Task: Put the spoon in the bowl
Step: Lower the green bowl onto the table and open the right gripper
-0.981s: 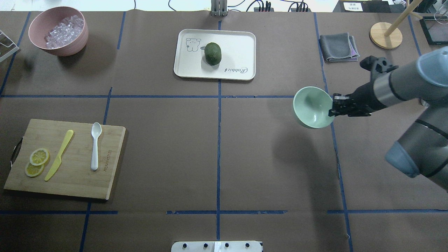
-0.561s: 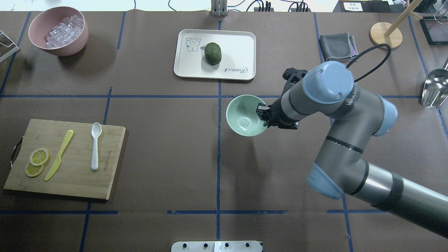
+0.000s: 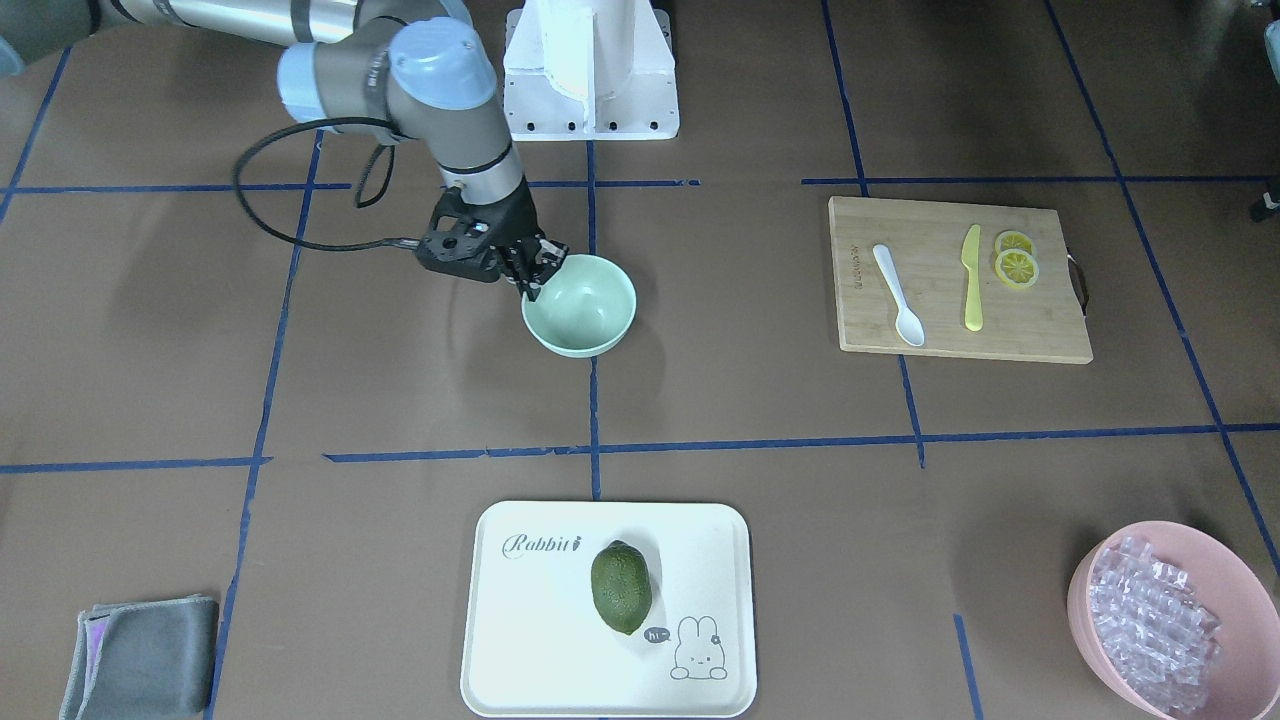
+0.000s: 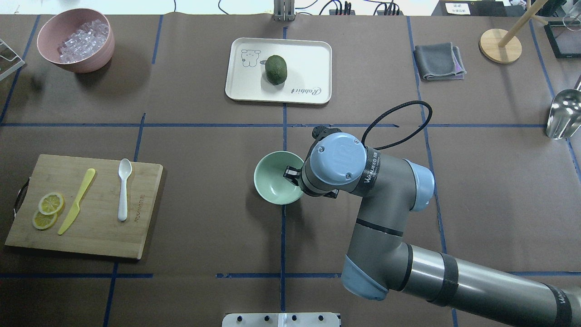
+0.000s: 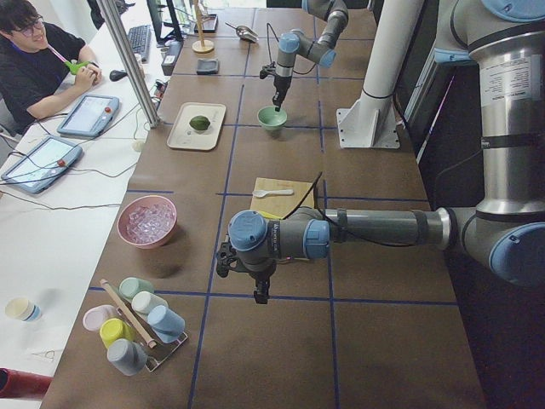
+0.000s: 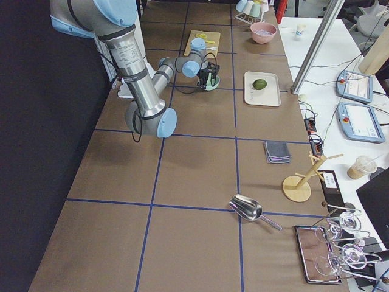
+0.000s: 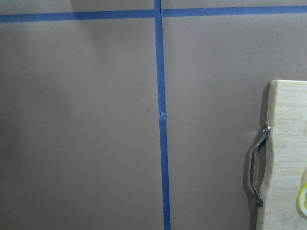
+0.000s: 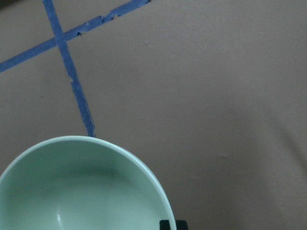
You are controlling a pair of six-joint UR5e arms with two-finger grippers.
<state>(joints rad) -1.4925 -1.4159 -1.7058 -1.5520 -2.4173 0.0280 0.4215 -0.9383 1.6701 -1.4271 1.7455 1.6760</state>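
Found spoon (image 4: 123, 188) flat on cutting board (image 4: 91, 227), in the board's right half, scoop pointing away from the robot. Untouched, same spot as a second ago. Logged yellow knife (image 4: 77, 200) near it toward the board's middle, and two lemon slices (image 4: 51, 203) beyond that, near the board's handle end.

Located bowl (image 4: 272, 179) upright, low over the bench (image 4: 204, 218) or resting on it, well apart from the board on its right side. Cannot tell whether touching down.

Marked a clear shift: a second ago saw the bowl much farther off to the board's right, then partway across, now far closer to the board.

Observed right claw (image 3: 532, 282) clamped narrow on the bowl's rim, on the side away from the board, one finger inside and one outside.

Spotted left claw (image 5: 258, 296) hanging over the bench just off the board's handle end. Cannot tell whether wide or narrow.
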